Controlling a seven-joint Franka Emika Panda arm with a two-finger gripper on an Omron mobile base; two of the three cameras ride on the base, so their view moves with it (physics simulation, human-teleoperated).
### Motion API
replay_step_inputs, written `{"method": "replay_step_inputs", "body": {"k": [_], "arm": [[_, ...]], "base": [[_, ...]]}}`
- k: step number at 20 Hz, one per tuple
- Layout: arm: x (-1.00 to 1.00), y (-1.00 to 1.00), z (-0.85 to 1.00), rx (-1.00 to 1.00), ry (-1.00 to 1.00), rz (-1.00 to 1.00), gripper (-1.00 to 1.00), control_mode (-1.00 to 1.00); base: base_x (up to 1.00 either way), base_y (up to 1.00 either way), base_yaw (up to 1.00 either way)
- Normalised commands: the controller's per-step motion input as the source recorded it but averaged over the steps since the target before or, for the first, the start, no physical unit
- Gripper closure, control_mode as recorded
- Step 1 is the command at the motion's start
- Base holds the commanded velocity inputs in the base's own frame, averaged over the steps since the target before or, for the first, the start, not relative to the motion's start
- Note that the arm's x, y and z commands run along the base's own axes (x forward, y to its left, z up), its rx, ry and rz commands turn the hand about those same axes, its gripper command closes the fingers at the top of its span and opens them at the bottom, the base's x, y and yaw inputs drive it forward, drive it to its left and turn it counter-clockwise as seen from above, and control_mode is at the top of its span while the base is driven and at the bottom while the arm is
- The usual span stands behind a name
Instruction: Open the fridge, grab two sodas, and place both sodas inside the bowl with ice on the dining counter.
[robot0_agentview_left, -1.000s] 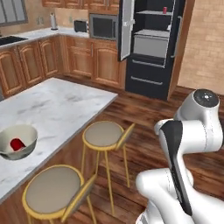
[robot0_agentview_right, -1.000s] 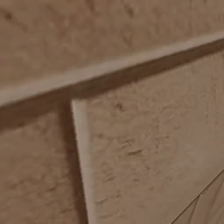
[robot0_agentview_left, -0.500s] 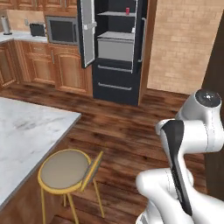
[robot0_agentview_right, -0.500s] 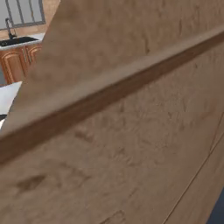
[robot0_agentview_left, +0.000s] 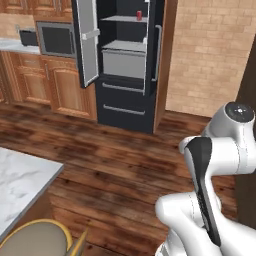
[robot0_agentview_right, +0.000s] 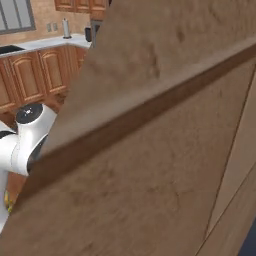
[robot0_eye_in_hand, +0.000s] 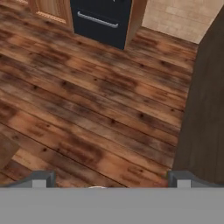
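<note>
One black fridge (robot0_agentview_left: 127, 75) stands with its two doors open, and one red soda can (robot0_agentview_left: 139, 15) sits on an upper shelf inside. Two grey shelves are visible in the fridge, and two drawers with grey handles lie below them. One built-in microwave (robot0_agentview_left: 56, 39) sits to the fridge's left. One corner of a marble counter (robot0_agentview_left: 22, 185) shows at the lower left, with one round stool (robot0_agentview_left: 35, 242) beside it.

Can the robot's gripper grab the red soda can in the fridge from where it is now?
Probably not. The soda sits high on a shelf in the open fridge, far across the wood floor; the open gripper points at the floor.
</note>
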Motion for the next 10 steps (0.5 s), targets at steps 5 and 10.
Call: {"method": "replay_step_inputs", "body": {"k": [5, 10], "arm": [[0.00, 0.00, 0.00, 0.00, 0.00, 0.00, -1.00, 1.00], [0.00, 0.00, 0.00, 0.00, 0.00, 0.00, -1.00, 1.00]], "base": [[1.00, -0.11, 0.14], [1.00, 0.00, 0.09]]}}
